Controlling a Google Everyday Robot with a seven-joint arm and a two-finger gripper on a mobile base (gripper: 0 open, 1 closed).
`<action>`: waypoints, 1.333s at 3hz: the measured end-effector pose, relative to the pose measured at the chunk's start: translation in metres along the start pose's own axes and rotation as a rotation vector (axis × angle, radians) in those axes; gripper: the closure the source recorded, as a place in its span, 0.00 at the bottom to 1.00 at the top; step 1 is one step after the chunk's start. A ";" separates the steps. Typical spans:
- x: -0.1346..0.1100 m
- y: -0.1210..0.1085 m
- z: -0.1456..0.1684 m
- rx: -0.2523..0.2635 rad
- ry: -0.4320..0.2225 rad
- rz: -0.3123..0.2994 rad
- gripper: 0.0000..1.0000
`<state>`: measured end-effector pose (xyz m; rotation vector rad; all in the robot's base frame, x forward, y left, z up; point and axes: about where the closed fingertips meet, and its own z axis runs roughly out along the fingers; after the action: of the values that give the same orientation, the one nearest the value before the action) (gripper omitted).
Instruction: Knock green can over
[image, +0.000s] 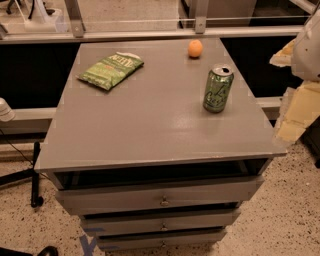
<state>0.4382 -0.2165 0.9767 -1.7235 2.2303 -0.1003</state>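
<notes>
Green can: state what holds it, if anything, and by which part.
Nothing holds it. The green can stands upright on the grey cabinet top, untouched; the gripper hangs past the top's right edge, apart from the can.

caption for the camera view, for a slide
Upright green can on the table, right side; bag and orange farther back; gripper off the right edge, apart from it.

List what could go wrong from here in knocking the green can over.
The small metallic green drink can stands upright near the right edge of the grey tabletop; once tipped, it may roll off onto the floor.
The round orange fruit sits behind it; a push backward could send it rolling.
The gripper is off the table's right side, apart from the can; coming in low, it might clip the edge.
</notes>
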 end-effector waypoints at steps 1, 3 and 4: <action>0.000 0.000 0.000 0.000 0.000 0.000 0.00; 0.005 -0.046 0.038 0.093 -0.176 0.136 0.00; 0.001 -0.086 0.065 0.131 -0.291 0.247 0.00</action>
<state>0.5369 -0.2315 0.9362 -1.2925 2.1448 0.0577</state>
